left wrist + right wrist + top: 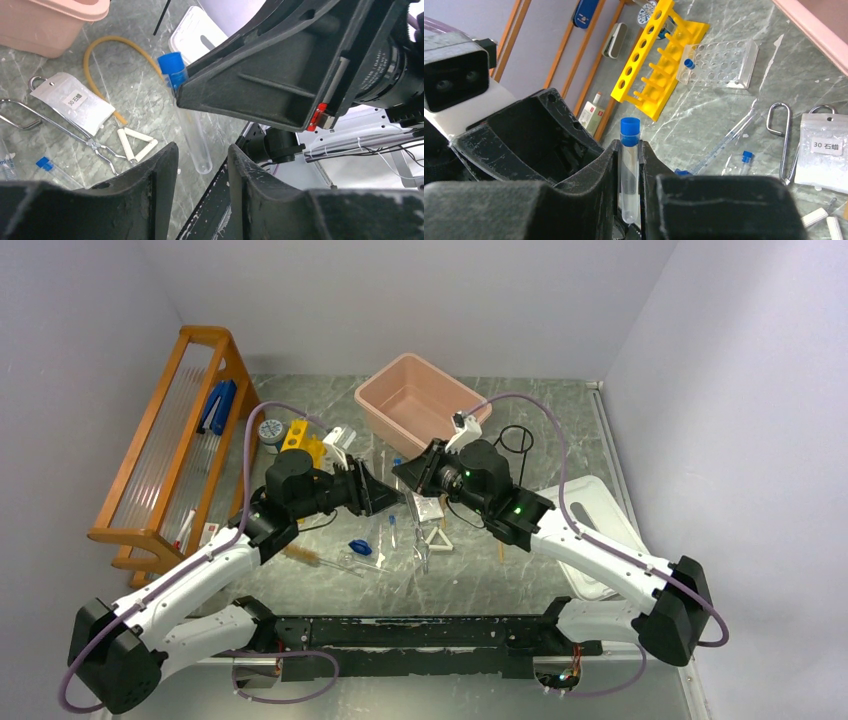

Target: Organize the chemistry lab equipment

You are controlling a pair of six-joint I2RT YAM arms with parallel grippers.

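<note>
My right claw point(629, 148) grips one blue-capped tube point(629, 181) over the table point(724, 115). My left claw point(202, 156), slightly parted and empty, sits close facing it. The right wrist view shows one yellow tube rack point(654, 65); the left wrist view shows looped tan rubber tubing point(100, 47), one white triangle point(136, 144) and metal tongs point(60, 129)

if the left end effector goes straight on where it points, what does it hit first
Most likely the blue-capped clear tube held by the right end effector, just ahead of the left end effector; depth is unclear.
</note>
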